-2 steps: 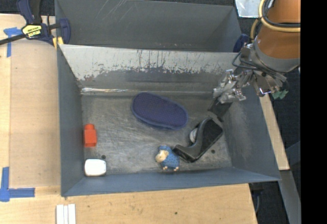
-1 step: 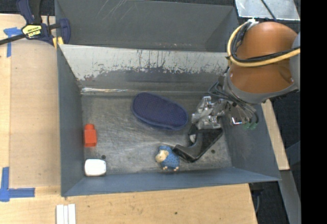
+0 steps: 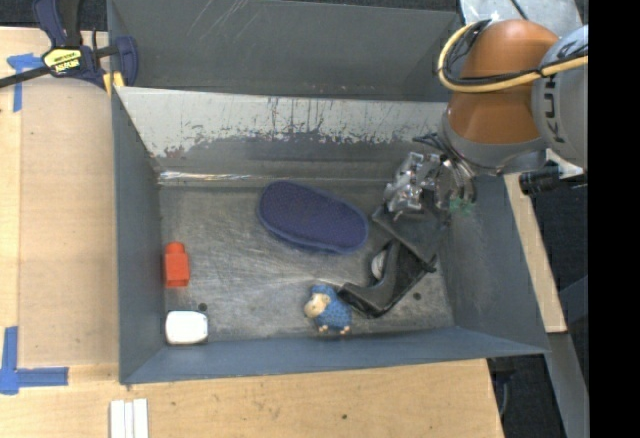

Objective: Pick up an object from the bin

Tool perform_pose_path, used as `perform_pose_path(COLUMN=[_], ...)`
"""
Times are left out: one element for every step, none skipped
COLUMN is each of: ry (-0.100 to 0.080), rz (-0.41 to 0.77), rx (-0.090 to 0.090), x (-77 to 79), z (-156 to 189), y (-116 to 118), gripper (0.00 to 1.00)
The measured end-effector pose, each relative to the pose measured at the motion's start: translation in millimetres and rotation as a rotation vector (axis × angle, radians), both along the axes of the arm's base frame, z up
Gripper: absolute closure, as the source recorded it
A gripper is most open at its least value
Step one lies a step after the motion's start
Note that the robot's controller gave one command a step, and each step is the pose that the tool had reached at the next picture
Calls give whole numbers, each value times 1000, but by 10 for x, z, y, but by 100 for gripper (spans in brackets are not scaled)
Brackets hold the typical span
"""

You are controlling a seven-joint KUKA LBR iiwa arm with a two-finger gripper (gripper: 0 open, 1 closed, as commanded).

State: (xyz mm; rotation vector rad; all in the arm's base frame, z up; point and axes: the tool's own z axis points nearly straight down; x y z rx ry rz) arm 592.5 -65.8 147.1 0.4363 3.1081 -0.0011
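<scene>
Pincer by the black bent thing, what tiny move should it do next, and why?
Probably lower a little: the pincer hangs closest to the upper end of the black bent piece, while the blue pad lies further off to its left.

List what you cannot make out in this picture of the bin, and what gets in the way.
- Camera view, black angled thing: upper end hidden under the claw.
- Camera view, small blue-and-tan toy: too small to identify.
- Camera view, bin: right rear corner covered by the arm's orange cover.
</scene>
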Motion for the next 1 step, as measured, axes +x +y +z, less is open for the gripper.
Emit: perform_pose_path(ry=[-6], rz=[491], rx=[-3], x=[-310], z=[1272], y=[-112], gripper=[100])
